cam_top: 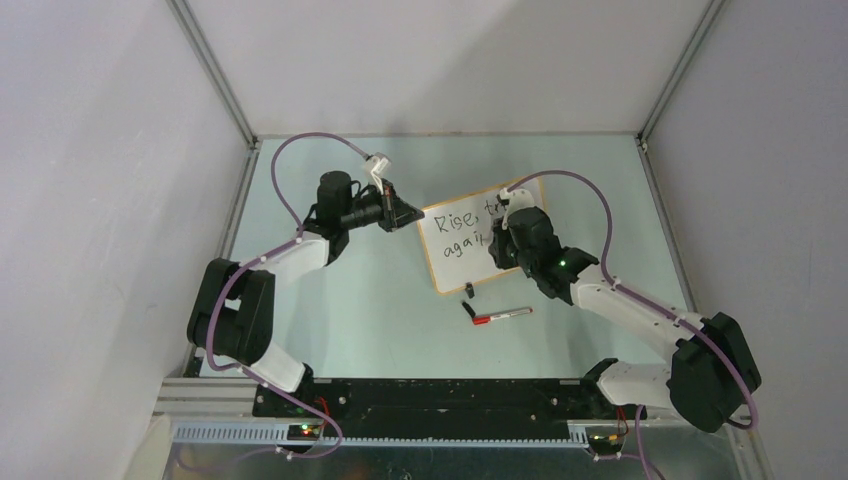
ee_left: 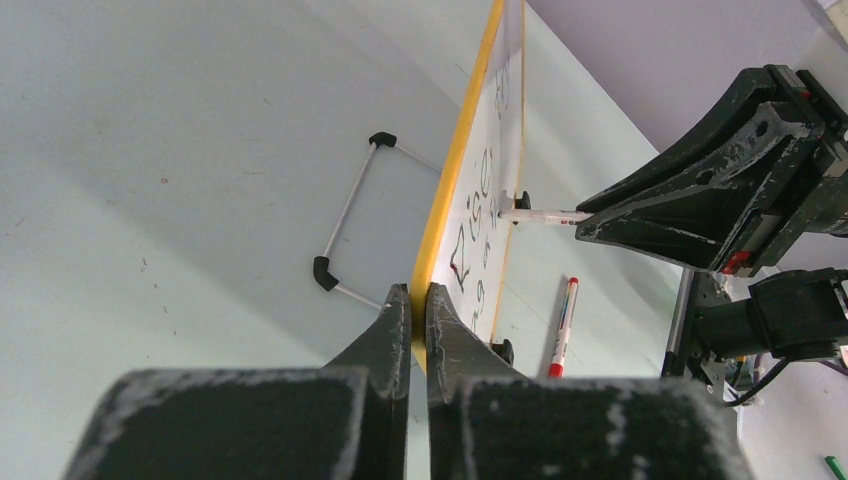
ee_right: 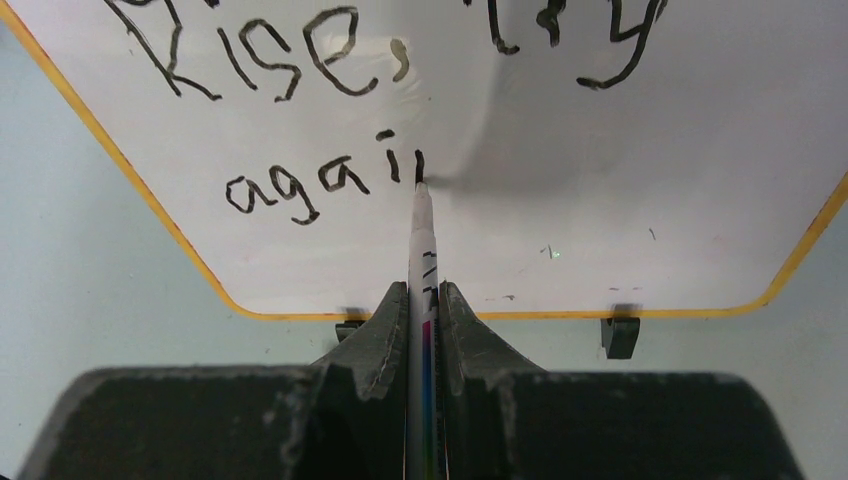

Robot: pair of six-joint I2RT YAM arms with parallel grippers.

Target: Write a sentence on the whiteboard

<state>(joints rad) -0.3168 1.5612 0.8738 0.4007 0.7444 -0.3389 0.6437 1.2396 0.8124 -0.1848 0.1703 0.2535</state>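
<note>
Marker (ee_right: 422, 240) clenched tight in my right pincer (ee_right: 425, 290), tip touching the whiteboard (ee_right: 600, 200) just after "agai" in the sentence (ee_right: 290, 190). My left pincer (ee_left: 420, 295) is clamped on the yellow frame at the far-left corner. The whiteboard sits tilted mid-counter (cam_top: 380, 300), with a red-capped pen (cam_top: 500, 316) lying on its near side.

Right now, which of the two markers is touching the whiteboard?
The white marker clamped by the right gripper, tip on the whiteboard; the red-ended marker lies on the table.
</note>
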